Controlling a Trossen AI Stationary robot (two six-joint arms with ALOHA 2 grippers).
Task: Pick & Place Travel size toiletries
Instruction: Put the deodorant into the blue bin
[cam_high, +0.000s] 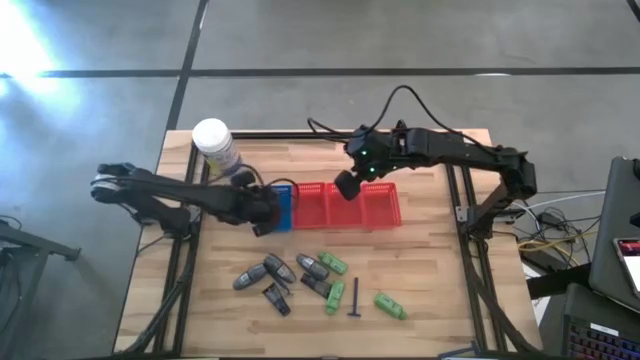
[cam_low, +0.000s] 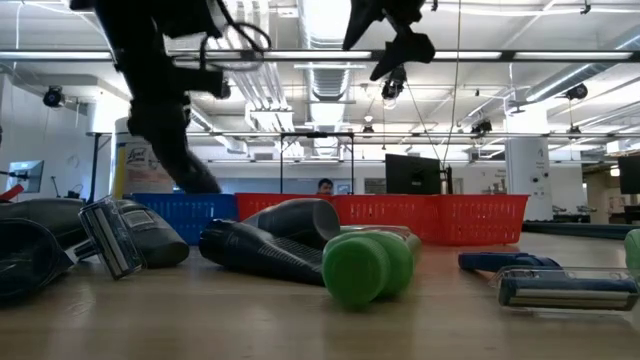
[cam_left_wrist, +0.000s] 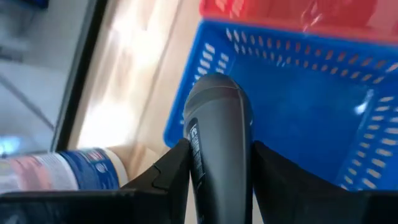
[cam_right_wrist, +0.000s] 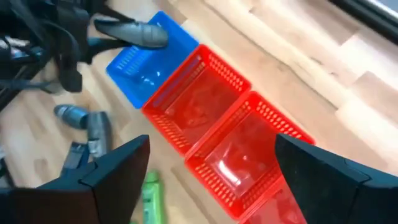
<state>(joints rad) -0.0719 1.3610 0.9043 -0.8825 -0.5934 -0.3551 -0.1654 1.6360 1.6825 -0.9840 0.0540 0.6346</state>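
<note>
Grey tube (cam_left_wrist: 217, 143): we see left gripper (cam_left_wrist: 214, 168) fingers pinching it, long axis aimed into blue basket (cam_left_wrist: 323, 118). Right gripper (cam_right_wrist: 211, 168) fingers spread above red baskets (cam_right_wrist: 217, 118).

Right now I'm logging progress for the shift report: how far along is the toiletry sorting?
Barely begun. Done: nothing visibly; the blue basket and the three red baskets look empty. In hand: the left gripper holds a grey tube at the blue basket's rim. The right gripper hangs open above the red baskets. Left: the other toiletries, grey and green pieces, lie loose on the table.
</note>
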